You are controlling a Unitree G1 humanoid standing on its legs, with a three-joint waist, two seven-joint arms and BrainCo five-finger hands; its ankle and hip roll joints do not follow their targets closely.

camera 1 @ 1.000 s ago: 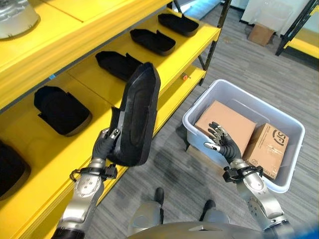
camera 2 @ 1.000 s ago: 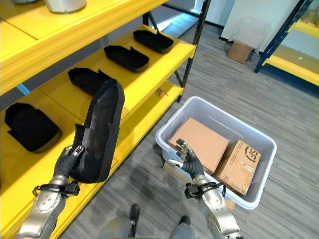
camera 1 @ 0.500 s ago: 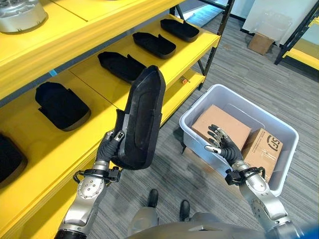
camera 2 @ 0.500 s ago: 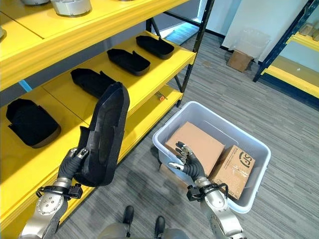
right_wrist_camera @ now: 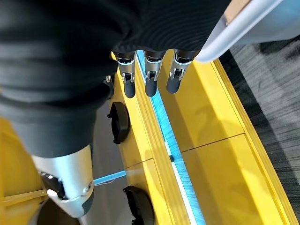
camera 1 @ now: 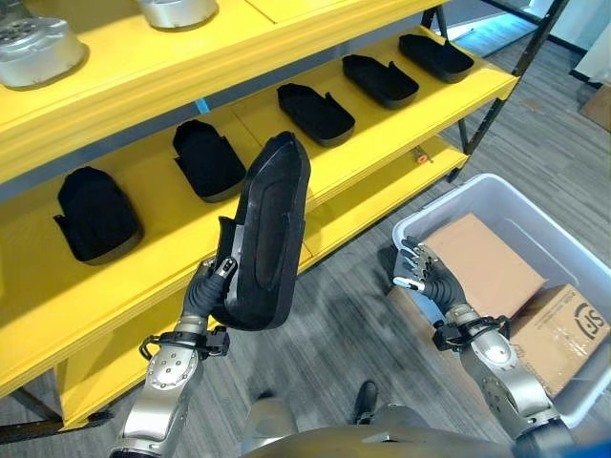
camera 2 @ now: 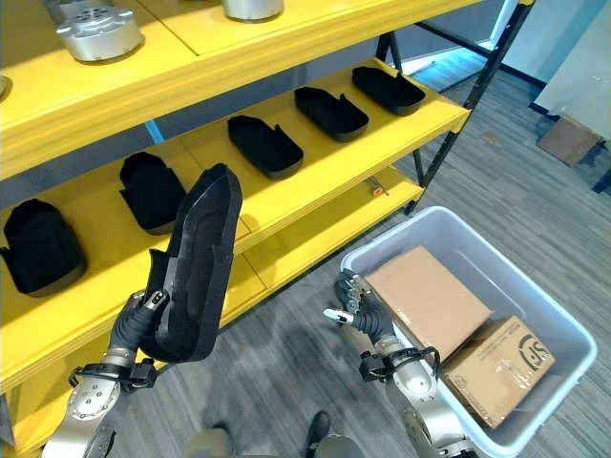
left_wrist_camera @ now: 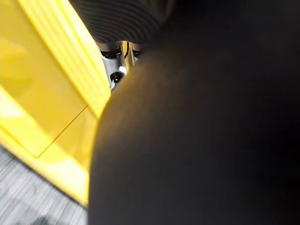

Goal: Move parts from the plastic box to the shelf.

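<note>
My left hand (camera 1: 205,291) is shut on a long black moulded part (camera 1: 264,234), held upright in front of the yellow shelf (camera 1: 162,239). That part's dark surface (left_wrist_camera: 201,131) looms close in the left wrist view. Several matching black parts lie in a row on the middle shelf board, among them one (camera 1: 316,112) and another (camera 2: 155,189). The grey plastic box (camera 1: 474,196) sits on the floor at the right with two cardboard boxes (camera 1: 477,267) inside. My right hand (camera 1: 423,280) hovers open by the box's near-left rim, its fingers (right_wrist_camera: 147,75) straight.
Silver metal pieces (camera 2: 95,29) stand on the top shelf board. A lower yellow shelf board (camera 1: 382,196) runs beneath the parts' row. A dark shelf post (camera 1: 487,119) stands just behind the plastic box. Grey striped floor (camera 1: 334,334) lies between shelf and box.
The camera has swung left, so more of the shelf shows and the box sits farther right. My left hand keeps the part upright; the right hand stays open near the box rim.
</note>
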